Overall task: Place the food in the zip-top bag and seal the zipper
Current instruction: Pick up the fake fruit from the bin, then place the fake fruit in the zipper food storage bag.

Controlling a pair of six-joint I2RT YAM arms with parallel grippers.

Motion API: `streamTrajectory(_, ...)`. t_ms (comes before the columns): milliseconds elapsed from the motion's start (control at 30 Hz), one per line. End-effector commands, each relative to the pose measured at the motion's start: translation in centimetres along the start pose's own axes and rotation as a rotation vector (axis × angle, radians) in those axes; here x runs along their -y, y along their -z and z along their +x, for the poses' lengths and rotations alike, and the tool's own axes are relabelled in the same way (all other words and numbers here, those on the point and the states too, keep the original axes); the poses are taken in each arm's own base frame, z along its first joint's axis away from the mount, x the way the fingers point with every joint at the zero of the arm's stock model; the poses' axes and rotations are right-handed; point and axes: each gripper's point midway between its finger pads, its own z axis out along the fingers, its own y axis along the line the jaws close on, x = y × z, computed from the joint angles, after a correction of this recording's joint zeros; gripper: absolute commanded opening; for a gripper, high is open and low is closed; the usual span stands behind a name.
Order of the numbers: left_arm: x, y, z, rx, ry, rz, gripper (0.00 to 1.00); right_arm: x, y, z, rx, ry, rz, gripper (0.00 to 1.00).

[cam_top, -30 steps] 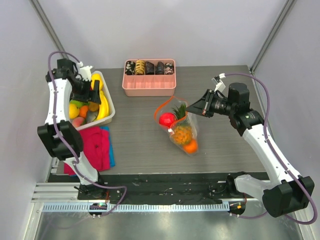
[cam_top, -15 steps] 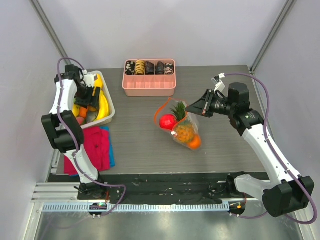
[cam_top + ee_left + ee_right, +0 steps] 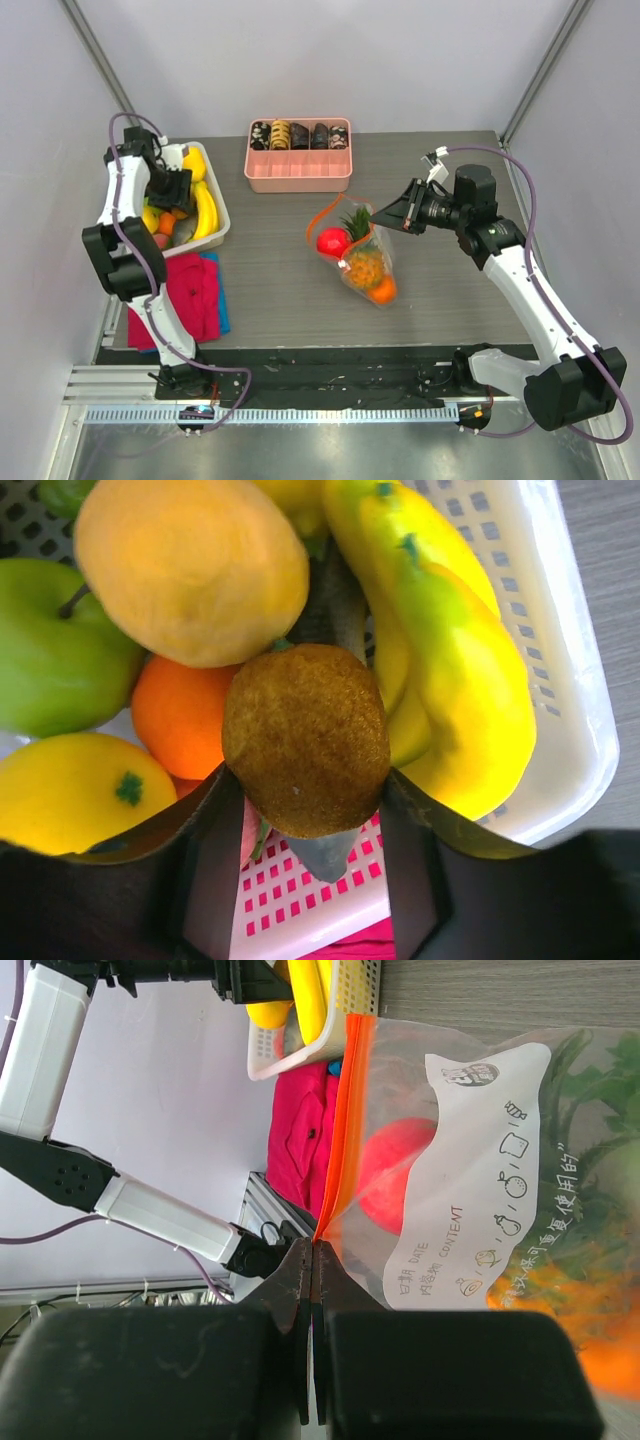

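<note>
The clear zip-top bag (image 3: 357, 255) lies mid-table, its mouth facing left. It holds the round red fruit (image 3: 333, 241), the pineapple (image 3: 365, 264) and the orange ball (image 3: 381, 291). My right gripper (image 3: 377, 214) is shut on the bag's orange-red zipper strip (image 3: 336, 1140) at its far corner and holds that edge up; the red fruit (image 3: 400, 1170) shows through the plastic. My left gripper (image 3: 166, 190) is down in the white basket, its fingers (image 3: 215, 850) closed on both sides of a brown kiwi (image 3: 305, 740). The white radish and the slider are out of view.
The white basket (image 3: 222, 226) at the left holds bananas (image 3: 450, 670), a green apple (image 3: 50, 650), an orange (image 3: 180, 715) and lemons. A pink cloth (image 3: 190, 290) lies in front of it. The pink divided tray (image 3: 298, 172) stands at the back.
My left gripper has come down from above the fruit into the basket, around the kiwi. The right gripper keeps its hold; the bag has shifted slightly.
</note>
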Motion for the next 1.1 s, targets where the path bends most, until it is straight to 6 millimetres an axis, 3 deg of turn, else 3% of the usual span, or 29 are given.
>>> streamTrajectory(0,-1.4,5.0,-1.5,0.116,-0.001,-0.056,0.4,-1.1,0.1,-0.9,0.03,0.043,-0.046,0.01)
streamTrajectory(133,-1.0,8.5,-1.6,0.166,0.003,-0.067,0.35,-1.2,0.1,-0.8,0.021,0.048,-0.054,0.01)
streamTrajectory(167,-0.4,9.3,-1.9,0.188,-0.001,-0.048,0.35,-1.3,0.1,-0.9,0.023,0.051,-0.055,0.01)
streamTrajectory(200,0.8,11.4,-2.5,0.242,-0.017,-0.033,0.36,-1.2,0.1,-0.9,0.02,0.05,-0.055,0.01)
streamTrajectory(367,11.6,16.0,-4.9,0.38,-0.196,0.217,0.37,-1.2,0.1,-0.4,0.006,0.047,-0.061,0.01)
streamTrajectory(433,18.2,17.2,-5.4,0.42,-0.316,0.321,0.37,-1.1,0.2,-0.3,0.006,0.052,-0.06,0.01)
streamTrajectory(467,20.1,17.6,-5.8,0.44,-0.344,0.353,0.38,-1.1,0.2,-0.2,0.005,0.053,-0.061,0.01)
streamTrajectory(500,23.9,17.8,-5.5,0.44,-0.385,0.421,0.38,-1.1,0.2,-0.1,0.002,0.051,-0.061,0.01)
streamTrajectory(533,25.7,18.1,-6.2,0.48,-0.415,0.448,0.38,-1.0,0.2,-0.1,0.0,0.052,-0.059,0.01)
streamTrajectory(600,29.2,18.1,-6.1,0.478,-0.46,0.514,0.38,-1.0,0.2,-0.1,-0.001,0.05,-0.06,0.01)
streamTrajectory(633,32.0,18.1,-5.5,0.465,-0.504,0.561,0.38,-1.0,0.2,0.1,-0.006,0.05,-0.062,0.01)
streamTrajectory(733,37.1,16.7,-4.0,0.404,-0.578,0.649,0.38,-1.2,0.2,0.0,-0.007,0.056,-0.069,0.01)
streamTrajectory(900,42.0,13.0,-1.0,0.258,-0.622,0.753,0.38,-1.6,0.3,-0.1,-0.014,0.064,-0.082,0.01)
streamTrajectory(1067,44.7,11.6,0.9,0.217,-0.643,0.81,0.39,-2.0,0.5,0.0,-0.019,0.073,-0.096,0.01)
